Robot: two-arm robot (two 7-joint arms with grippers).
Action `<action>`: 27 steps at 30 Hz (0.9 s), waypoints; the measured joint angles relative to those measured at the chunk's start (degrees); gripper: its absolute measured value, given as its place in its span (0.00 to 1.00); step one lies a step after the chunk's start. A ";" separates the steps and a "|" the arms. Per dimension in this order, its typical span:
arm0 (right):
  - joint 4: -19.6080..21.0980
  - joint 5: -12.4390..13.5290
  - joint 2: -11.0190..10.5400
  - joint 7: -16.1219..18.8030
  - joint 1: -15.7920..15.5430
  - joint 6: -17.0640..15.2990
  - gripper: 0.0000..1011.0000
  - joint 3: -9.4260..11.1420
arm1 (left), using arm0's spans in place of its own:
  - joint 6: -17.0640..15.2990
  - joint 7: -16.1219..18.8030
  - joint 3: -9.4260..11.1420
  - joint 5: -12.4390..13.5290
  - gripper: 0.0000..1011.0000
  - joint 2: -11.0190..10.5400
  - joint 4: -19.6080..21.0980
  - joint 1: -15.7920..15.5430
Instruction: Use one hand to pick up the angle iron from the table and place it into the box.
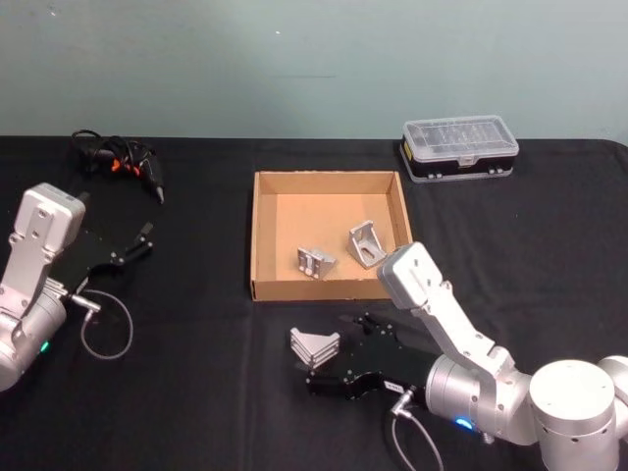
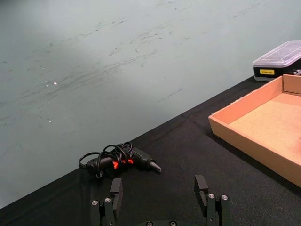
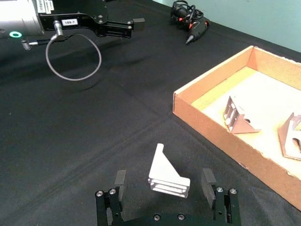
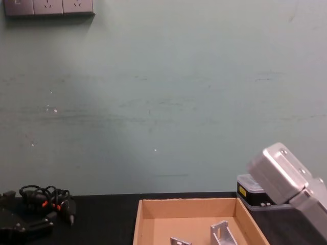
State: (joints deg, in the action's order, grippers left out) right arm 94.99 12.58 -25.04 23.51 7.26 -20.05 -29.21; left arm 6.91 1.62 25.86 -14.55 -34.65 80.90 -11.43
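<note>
A silver angle iron (image 1: 314,347) lies on the black table (image 1: 196,392) just in front of the tan cardboard box (image 1: 257,235). My right gripper (image 1: 332,359) is low over the table and open. In the right wrist view this angle iron (image 3: 167,176) sits between the spread fingers (image 3: 119,181), touching neither. Two more angle irons (image 1: 315,261) (image 1: 365,242) rest inside the box, also visible in the right wrist view (image 3: 239,117) and the chest view (image 4: 223,232). My left gripper (image 1: 137,242) hovers open and holds nothing at the table's left.
A black corded hand tool (image 1: 123,157) lies at the back left. Behind the box to the right stands a small black case with a clear lid (image 1: 458,147). A loop of cable (image 1: 106,329) hangs from my left arm. The table's front left is bare.
</note>
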 joint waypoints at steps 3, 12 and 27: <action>-0.86 -0.34 0.89 -0.15 0.55 -0.42 0.99 -0.18 | 0.00 0.00 0.00 0.00 0.99 0.00 0.00 0.00; -2.22 -1.05 2.28 -0.55 1.26 -1.16 0.99 -0.30 | 0.00 0.00 0.00 0.00 0.99 0.00 0.00 0.00; -3.21 -1.99 3.36 -0.55 1.62 -1.65 0.99 -0.17 | 0.00 0.00 0.00 0.00 0.99 0.00 0.00 0.00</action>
State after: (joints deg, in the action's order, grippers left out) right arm 91.78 10.59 -21.69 22.97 8.88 -21.70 -29.38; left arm 6.91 1.62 25.86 -14.55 -34.65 80.90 -11.43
